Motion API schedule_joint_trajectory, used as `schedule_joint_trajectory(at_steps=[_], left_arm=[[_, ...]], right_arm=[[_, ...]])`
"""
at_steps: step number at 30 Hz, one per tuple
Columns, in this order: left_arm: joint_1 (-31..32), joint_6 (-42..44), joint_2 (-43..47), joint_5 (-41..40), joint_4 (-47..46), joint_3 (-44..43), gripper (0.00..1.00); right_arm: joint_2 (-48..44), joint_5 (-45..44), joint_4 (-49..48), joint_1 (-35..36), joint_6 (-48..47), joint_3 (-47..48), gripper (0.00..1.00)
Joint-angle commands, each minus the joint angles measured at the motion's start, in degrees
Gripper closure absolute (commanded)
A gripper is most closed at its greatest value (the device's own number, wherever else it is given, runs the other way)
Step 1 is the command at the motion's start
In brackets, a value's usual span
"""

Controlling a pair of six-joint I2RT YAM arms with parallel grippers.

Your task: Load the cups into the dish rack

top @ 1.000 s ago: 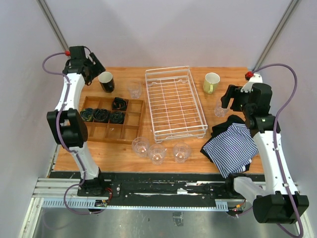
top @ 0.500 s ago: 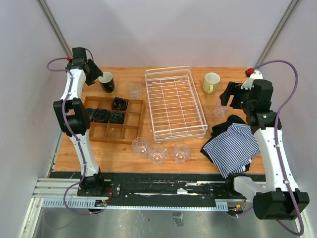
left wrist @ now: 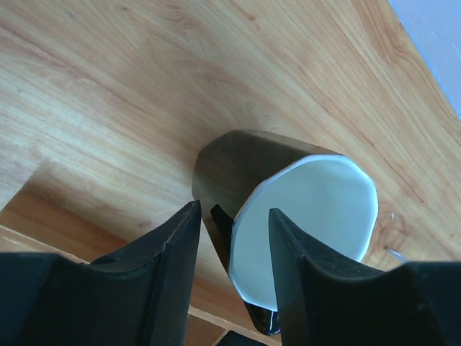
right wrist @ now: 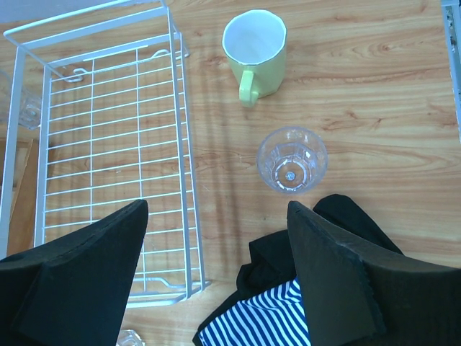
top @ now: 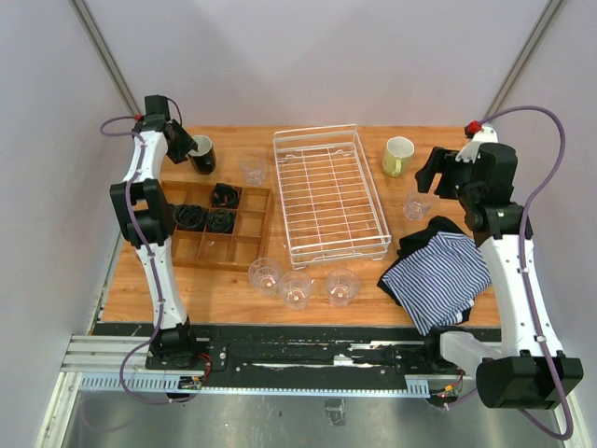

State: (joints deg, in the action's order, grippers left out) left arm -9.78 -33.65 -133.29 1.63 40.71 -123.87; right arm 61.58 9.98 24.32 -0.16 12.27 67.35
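Your left tool (left wrist: 234, 210) part-open astride the black mug (left wrist: 241, 155) wall, wooden tray (top: 244, 250) just beside, your right tool (right wrist: 217, 209) wide, empty, above a tumbler (right wrist: 292, 160), dark cloth (right wrist: 288, 267) near

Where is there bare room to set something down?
Bare wood: to the right of the yellow-green mug, and in front of the wooden tray. The rack itself holds nothing. Crowded: tumblers along the front, striped cloth at right.

White wire dish rack (top: 328, 196) is lying centrally; black mug (top: 201, 156) is standing to its far left, yellow-green mug (top: 398, 155) upright at far right, clear tumblers (top: 297, 288) standing around it.
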Motion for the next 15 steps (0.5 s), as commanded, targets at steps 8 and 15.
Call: schedule_joint_trajectory(at_steps=[8,15], left_arm=[[-0.2,1.9,-1.3,2.1,0.7,-1.6,0.95],[-0.3,2.2,1.7,7.4,-2.1,-1.2,1.0]], right_arm=[[1.0,-0.1,0.7,0.2,1.4,3.5,0.22],[0.9,6.0,2.2,0.3,1.0,4.8,0.23]])
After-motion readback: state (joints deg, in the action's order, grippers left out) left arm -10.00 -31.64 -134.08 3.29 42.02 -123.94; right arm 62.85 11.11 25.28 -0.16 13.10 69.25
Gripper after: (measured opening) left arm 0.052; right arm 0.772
